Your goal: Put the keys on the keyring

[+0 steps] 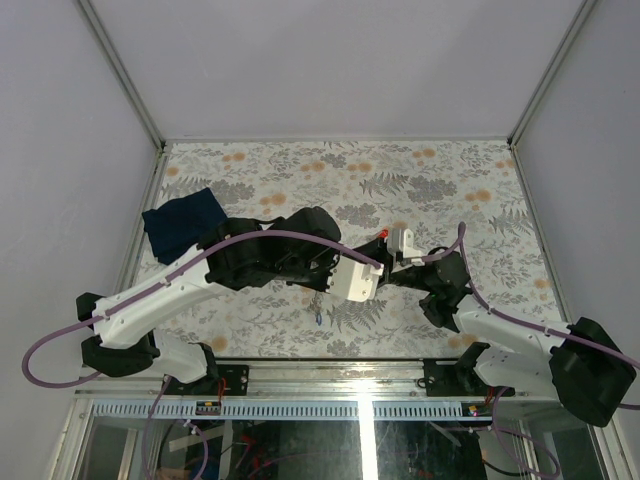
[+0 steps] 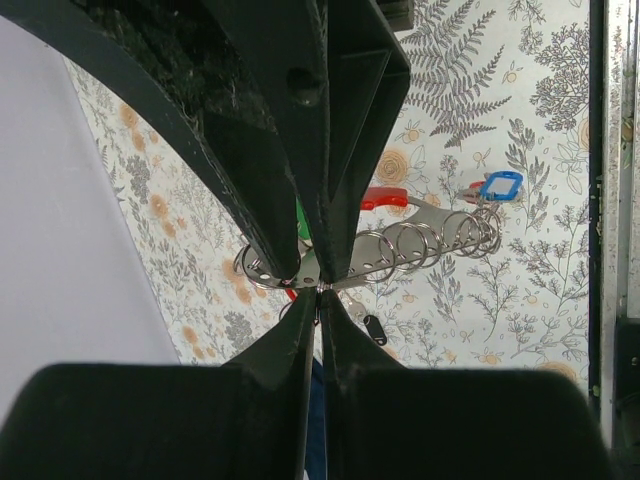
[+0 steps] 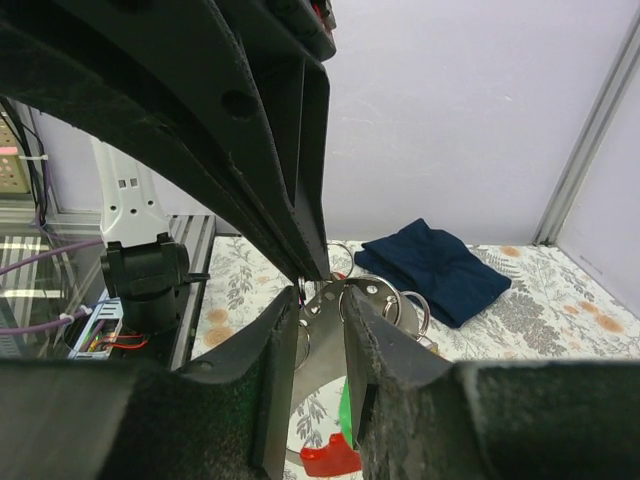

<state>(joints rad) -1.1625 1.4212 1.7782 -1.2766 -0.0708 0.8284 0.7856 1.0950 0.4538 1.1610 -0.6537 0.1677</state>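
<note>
My right gripper (image 3: 322, 300) is part open around the keyring's flat grey fob (image 3: 372, 292) above the table. The fob (image 2: 400, 250) carries several metal rings (image 2: 440, 232) and a red strap (image 2: 385, 197). A green tag (image 3: 346, 410) hangs beside it. My left gripper (image 2: 320, 290) is shut on a small metal piece at the fob's edge, apparently a key. A blue-tagged key (image 2: 500, 185) and a black-tagged key (image 2: 375, 330) hang from the rings. In the top view both grippers meet (image 1: 385, 262) at the table's middle.
A folded dark blue cloth (image 1: 182, 222) lies at the back left, also in the right wrist view (image 3: 440, 265). The floral table (image 1: 450, 190) is walled on three sides. A metal rail (image 1: 330, 365) runs along the near edge.
</note>
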